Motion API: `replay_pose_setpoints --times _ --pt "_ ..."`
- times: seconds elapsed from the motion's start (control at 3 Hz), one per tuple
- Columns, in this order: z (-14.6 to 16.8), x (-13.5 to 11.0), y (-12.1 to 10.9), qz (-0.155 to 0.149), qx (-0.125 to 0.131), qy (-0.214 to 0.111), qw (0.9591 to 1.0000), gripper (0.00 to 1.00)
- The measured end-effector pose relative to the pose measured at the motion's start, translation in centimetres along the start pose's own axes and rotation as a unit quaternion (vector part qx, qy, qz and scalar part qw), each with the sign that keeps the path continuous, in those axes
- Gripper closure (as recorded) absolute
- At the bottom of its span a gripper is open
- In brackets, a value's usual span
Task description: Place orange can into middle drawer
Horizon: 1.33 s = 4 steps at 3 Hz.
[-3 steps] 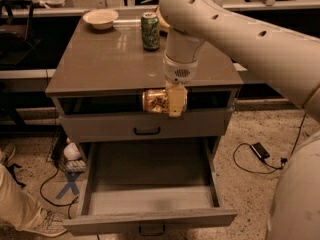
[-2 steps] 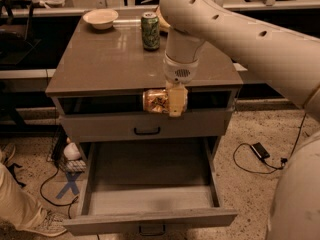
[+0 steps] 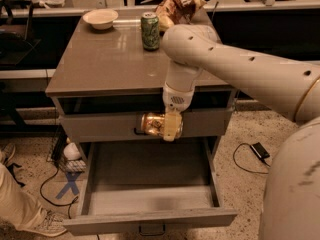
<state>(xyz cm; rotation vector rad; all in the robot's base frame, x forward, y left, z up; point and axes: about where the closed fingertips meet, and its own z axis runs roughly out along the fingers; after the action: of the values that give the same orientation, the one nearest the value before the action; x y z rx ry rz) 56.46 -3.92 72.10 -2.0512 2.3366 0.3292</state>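
The orange can lies on its side in my gripper, which is shut on it. It hangs in front of the upper drawer front, above the back of the open middle drawer. That drawer is pulled far out and its grey floor is bare. Its small black handle shows at the bottom edge. My arm reaches down from the upper right over the cabinet top.
On the cabinet top stand an upright green can, a white bowl and a chip bag. A person's leg and shoe are at the lower left. Cables and a small black box lie on the floor.
My gripper has moved down with the orange can, from the level of the cabinet's top gap to in front of the upper drawer front. The drawer stays open.
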Motion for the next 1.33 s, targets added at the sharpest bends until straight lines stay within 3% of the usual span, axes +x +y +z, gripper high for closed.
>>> replay_pose_setpoints --times 0.33,0.67,1.0,1.33 --pt "5.7 -0.2 1.1 0.066 -0.029 -0.011 0.9973 1.0" --pt "10.7 -0.7 2.6 0.146 -0.048 -0.038 0.9873 1.0" --pt "11.4 -1.1 2.2 0.166 -0.041 -0.047 0.9841 1.0" --pt "11.4 -1.1 2.2 0.166 -0.041 -0.047 0.9841 1.0"
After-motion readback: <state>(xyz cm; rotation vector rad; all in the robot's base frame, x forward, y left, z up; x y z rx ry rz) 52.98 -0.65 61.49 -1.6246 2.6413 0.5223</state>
